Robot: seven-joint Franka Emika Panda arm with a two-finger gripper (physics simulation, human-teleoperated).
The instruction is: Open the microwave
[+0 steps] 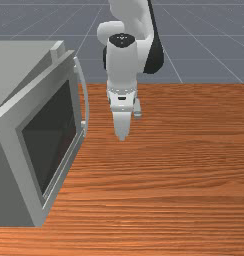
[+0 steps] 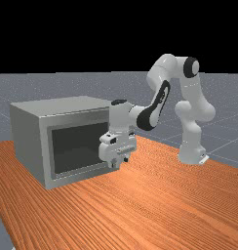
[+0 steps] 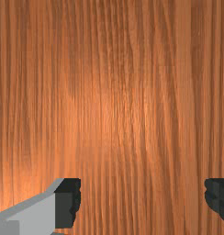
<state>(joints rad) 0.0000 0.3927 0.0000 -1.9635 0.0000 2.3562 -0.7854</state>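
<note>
In the front view, my gripper (image 1: 122, 137) points down over the table, a short way right of the microwave's handle (image 1: 85, 97) and apart from it. The handle is a pale curved bar along the door's edge toward the arm's base. The grey microwave (image 1: 21, 57) has a door (image 1: 16, 165) with a dark window, standing against or close to the body. In the far view the gripper (image 2: 119, 163) hangs before the right part of the microwave (image 2: 28, 139), hiding the handle region. In the wrist view my gripper (image 3: 142, 198) has its fingers wide apart, with bare wood between them.
The wooden table (image 1: 179, 170) stretches below the hand and to the front view's right. The microwave's bulk stands at the front view's left. In the far view, the arm's base (image 2: 191, 154) rests on the table at the right.
</note>
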